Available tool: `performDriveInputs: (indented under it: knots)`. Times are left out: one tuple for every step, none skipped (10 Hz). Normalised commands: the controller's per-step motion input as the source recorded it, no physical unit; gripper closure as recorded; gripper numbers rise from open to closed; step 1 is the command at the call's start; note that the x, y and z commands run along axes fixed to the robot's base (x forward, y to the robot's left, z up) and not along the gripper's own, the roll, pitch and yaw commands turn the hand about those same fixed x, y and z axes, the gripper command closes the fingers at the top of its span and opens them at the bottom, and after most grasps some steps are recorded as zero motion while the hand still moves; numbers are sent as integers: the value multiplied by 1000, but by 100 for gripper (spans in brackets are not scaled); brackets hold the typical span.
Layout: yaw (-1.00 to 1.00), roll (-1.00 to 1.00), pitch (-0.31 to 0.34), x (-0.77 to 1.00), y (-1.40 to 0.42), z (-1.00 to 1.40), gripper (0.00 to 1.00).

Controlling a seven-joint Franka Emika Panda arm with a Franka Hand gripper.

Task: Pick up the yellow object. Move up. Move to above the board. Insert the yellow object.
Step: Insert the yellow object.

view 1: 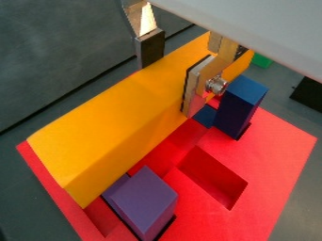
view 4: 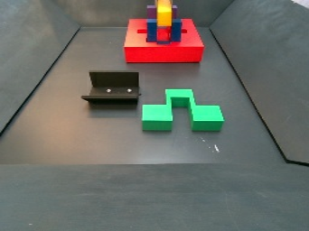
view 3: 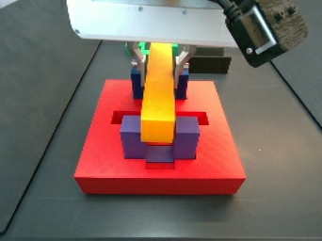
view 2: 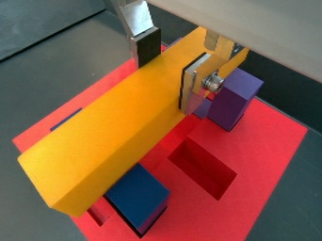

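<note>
The yellow object (view 1: 113, 122) (view 2: 113, 132) is a long orange-yellow bar lying level across the red board (view 1: 283, 160) (view 2: 270, 169). It runs between the paired posts, with a blue post (view 1: 239, 104) and a purple post (view 1: 141, 200) on each side. The gripper (view 1: 172, 80) (view 2: 170, 80) straddles the bar near its far half, a dark pad pressed against each long side, so it is shut on the bar. In a side view the bar (view 3: 160, 85) sits between the purple posts on the board (view 3: 157, 169), and the fingers show below the wrist housing. Far off, bar (view 4: 164, 13) and board (view 4: 163, 52) look small.
An open recessed slot (view 1: 214, 174) (view 2: 201, 169) lies in the board beside the bar. On the grey floor stand the dark fixture (view 4: 112, 88) and a green notched block (view 4: 182, 110). A black block (view 3: 212, 65) lies behind the board. Sloping tray walls ring the floor.
</note>
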Motion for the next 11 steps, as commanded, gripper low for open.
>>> performDriveInputs:
  knots:
    - [186,101,0,69,-51,-43,100]
    - [40,50,0,6,-71,-26,100]
    - [43,91,0,0,-74,-66,100]
    - [37,133,0,0,-131,-114,100]
    - [23,169,0,0,-183,-171,100]
    - [17,179,0,0,-191,-203,100]
    - [14,156,0,0,-166,-231,100]
    - [6,116,0,54,-106,-234,100]
    - [20,139,0,131,-11,-266,100]
    - [6,130,0,263,0,-254,100]
    - [0,40,10,386,0,-194,100]
